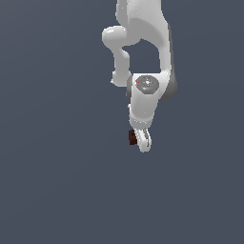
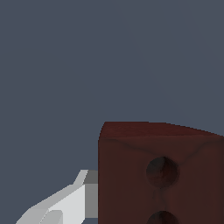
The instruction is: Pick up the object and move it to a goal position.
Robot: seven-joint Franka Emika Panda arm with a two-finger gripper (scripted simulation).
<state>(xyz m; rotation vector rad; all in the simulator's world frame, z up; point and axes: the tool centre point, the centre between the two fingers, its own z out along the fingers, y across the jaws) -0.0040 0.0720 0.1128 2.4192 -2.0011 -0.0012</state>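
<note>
No text, label, brand, number or sign can be read in either view. The dark red-brown brick (image 2: 157, 175) carries only round, darker hollows on its face in the wrist view, and these are marks, not letters or digits. In the exterior view the brick is too small to show any marking. The white arm (image 1: 145, 95) has a grey round cap with a tiny reddish speck on it, too small to read as a sign. The plain grey-blue backdrop bears no writing.
</note>
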